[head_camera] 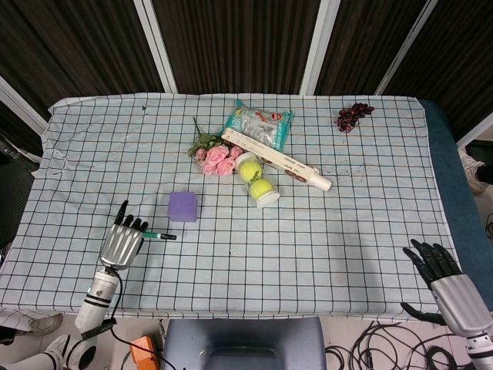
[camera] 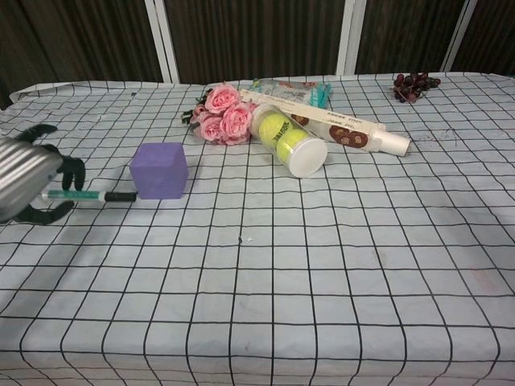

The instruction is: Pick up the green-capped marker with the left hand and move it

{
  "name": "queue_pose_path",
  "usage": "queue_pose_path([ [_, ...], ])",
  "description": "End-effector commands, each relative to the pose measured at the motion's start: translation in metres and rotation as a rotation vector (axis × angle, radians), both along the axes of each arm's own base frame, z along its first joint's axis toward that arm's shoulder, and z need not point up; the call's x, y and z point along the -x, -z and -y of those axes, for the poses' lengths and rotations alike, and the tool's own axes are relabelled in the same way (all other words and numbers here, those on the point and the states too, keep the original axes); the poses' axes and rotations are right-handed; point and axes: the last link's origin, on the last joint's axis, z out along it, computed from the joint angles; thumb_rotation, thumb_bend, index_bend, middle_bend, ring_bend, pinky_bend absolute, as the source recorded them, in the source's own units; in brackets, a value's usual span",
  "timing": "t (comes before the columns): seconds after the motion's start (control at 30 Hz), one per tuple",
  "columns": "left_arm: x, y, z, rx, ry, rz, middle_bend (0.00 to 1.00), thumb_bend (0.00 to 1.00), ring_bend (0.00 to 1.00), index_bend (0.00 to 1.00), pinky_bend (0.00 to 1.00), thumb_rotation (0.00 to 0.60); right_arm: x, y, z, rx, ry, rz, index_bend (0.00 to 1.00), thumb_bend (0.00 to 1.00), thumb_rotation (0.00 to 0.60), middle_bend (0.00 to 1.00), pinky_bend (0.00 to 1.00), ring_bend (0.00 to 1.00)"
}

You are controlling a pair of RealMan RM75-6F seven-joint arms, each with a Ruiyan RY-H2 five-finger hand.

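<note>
My left hand (head_camera: 122, 240) (camera: 30, 183) hovers over the table's near-left part and grips the green-capped marker (head_camera: 159, 236) (camera: 90, 195). The marker is lifted off the checked cloth and sticks out level toward the right, its dark tip close to the purple cube (head_camera: 183, 206) (camera: 159, 170). The green end is tucked inside the fingers. My right hand (head_camera: 443, 275) hangs off the table's near-right edge, fingers spread, holding nothing.
Pink roses (head_camera: 216, 157), a clear tube of tennis balls (head_camera: 257, 180), a long biscuit box (head_camera: 276, 159) and a snack bag (head_camera: 259, 123) crowd the middle back. Dark grapes (head_camera: 353, 116) lie at the far right. The checked tablecloth (head_camera: 331, 231) covers the table.
</note>
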Motion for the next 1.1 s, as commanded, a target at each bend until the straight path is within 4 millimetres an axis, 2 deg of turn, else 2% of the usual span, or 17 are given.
queue_pose_path([
  [0.03,0.008,-0.032,-0.022,-0.095,-0.015,0.026,0.78,0.43,0.4,0.78,0.1,0.6,0.0,0.0,0.0,0.002,0.001,0.0,0.0,0.31,0.6,0.0,0.06,0.0],
  [0.13,0.017,-0.044,-0.042,-0.125,-0.068,0.017,0.79,0.43,0.4,0.79,0.1,0.6,0.001,0.001,0.001,-0.004,0.002,-0.004,0.0,0.31,0.6,0.0,0.06,0.0],
  [0.2,0.023,-0.046,-0.053,-0.133,-0.103,-0.009,0.79,0.43,0.4,0.79,0.1,0.6,0.0,0.001,0.001,-0.005,0.002,-0.005,0.0,0.31,0.6,0.0,0.06,0.0],
  [0.4,0.028,-0.028,-0.076,-0.098,-0.183,-0.039,0.79,0.43,0.41,0.79,0.1,0.6,0.001,0.001,0.002,-0.002,0.006,-0.005,0.0,0.31,0.6,0.0,0.06,0.0],
  [0.6,0.025,-0.019,-0.082,-0.087,-0.186,-0.051,0.79,0.43,0.41,0.79,0.1,0.6,0.001,0.0,0.002,0.0,0.006,-0.003,0.0,0.31,0.6,0.0,0.06,0.0],
  [0.83,0.003,0.004,-0.085,-0.035,-0.147,-0.004,0.79,0.43,0.41,0.79,0.11,0.6,0.002,-0.006,-0.001,0.017,0.003,0.014,0.0,0.31,0.6,0.0,0.06,0.0],
  [1.1,-0.031,0.027,-0.083,-0.008,-0.084,0.026,0.79,0.43,0.42,0.79,0.11,0.6,0.002,-0.003,-0.002,-0.004,-0.004,0.009,0.0,0.31,0.6,0.0,0.06,0.0],
])
